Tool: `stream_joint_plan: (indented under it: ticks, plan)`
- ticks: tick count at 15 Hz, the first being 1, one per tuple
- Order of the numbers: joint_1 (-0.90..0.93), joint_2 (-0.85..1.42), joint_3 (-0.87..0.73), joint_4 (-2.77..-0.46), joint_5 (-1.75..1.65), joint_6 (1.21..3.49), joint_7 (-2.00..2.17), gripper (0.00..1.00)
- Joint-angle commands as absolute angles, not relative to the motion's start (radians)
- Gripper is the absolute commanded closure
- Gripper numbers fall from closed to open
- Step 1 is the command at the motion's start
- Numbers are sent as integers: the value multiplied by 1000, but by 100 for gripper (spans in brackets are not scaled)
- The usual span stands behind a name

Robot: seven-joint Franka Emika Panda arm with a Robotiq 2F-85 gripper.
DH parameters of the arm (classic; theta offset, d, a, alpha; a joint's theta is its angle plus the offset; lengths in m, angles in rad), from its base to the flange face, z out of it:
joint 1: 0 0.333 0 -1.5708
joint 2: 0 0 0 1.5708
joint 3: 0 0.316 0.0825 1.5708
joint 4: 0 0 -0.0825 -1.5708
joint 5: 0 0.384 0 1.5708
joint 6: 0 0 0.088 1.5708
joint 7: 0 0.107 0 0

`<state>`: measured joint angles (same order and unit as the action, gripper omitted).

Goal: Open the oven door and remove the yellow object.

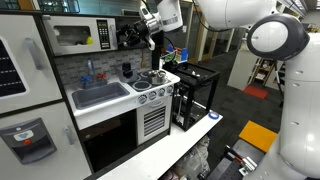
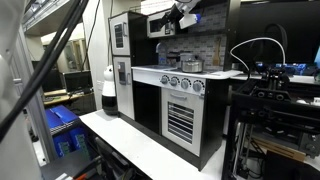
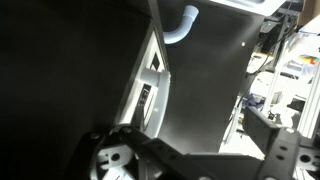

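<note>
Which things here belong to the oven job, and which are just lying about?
Job: white oven door; yellow object, a faint glint behind its window; hand, open.
Lying about: sink; stove knobs; large black cabinet panel; black frame.

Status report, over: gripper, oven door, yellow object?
Gripper open, empty, beside the toy microwave. Oven door shut, untouched. Yellow object only a small spot seen through it. No obstacle seen before the door.
</note>
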<state>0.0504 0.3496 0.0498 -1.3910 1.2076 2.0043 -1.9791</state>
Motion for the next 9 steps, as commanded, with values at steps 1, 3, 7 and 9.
stream_joint_plan:
  ticks: [1, 3, 7, 9]
  plan:
    - [53, 363, 70, -1375, 1210, 2067, -1992, 0]
    - [56, 355, 72, -1384, 1203, 2056, -1983, 0]
    - [71, 293, 74, -1458, 1182, 2086, -1976, 0]
    - [89, 244, 75, -1512, 1157, 2151, -1976, 0]
